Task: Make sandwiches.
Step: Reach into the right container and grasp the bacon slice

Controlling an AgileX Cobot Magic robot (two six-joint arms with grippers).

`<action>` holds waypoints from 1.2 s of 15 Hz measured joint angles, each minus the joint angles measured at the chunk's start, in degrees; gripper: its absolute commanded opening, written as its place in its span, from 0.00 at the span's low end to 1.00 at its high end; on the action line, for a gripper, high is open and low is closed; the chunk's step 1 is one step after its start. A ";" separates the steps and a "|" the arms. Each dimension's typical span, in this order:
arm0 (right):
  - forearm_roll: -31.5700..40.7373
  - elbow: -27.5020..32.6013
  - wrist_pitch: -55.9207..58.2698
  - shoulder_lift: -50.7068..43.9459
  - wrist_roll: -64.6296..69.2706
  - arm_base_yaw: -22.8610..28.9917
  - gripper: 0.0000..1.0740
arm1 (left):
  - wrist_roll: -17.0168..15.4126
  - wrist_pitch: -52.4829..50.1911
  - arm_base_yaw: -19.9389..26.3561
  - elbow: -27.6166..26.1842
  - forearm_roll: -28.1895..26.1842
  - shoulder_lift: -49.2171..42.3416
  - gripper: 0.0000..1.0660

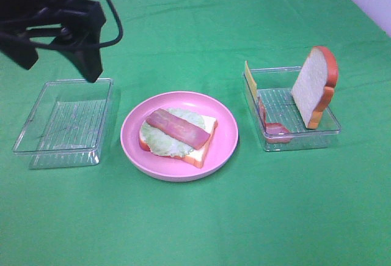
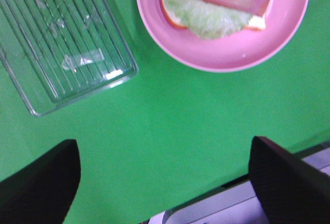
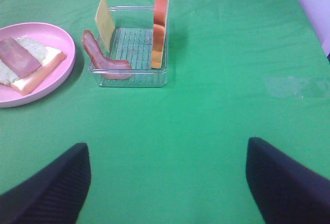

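Both claws are spread wide and hold nothing. The left claw (image 2: pixel 165 183) hangs high near the left tray (image 1: pixel 64 122). The right claw (image 3: pixel 167 183) faces the right tray (image 3: pixel 129 77) from well back.

The sandwich (image 1: pixel 177 133) sits half-built on the plate (image 1: pixel 223 153). It has bottom bread (image 1: pixel 203 148), lettuce (image 1: pixel 160 139) on that, and one bacon strip (image 1: pixel 176 126) laid across. It has no top yet.

Just beside the plate, the right tray holds the other pieces. A cheese slice (image 1: pixel 248 77) leans on the wall next to the plate. A second bacon strip (image 1: pixel 272 126) droops over a corner. A bread slice (image 1: pixel 314 85) stands up on its edge.

I think the next piece is one for the right claw. It should come straight down on the top edge of just one piece. A soft pinch is best, so the tray does not lift too. Then it should lay the piece flat and square on the pile, not hanging off.
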 measured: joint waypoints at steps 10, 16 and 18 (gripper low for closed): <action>0.00 0.00 0.00 0.00 0.17 0.00 0.67 | -2.12 0.40 -0.34 31.28 -0.06 -47.27 0.78; 2.75 -3.72 -5.61 24.41 0.57 0.00 0.65 | 7.28 0.52 -0.34 38.27 1.55 -76.15 0.78; 6.82 -7.56 -6.93 33.98 -0.11 0.00 0.65 | 8.71 0.52 -0.34 42.11 1.60 -79.70 0.78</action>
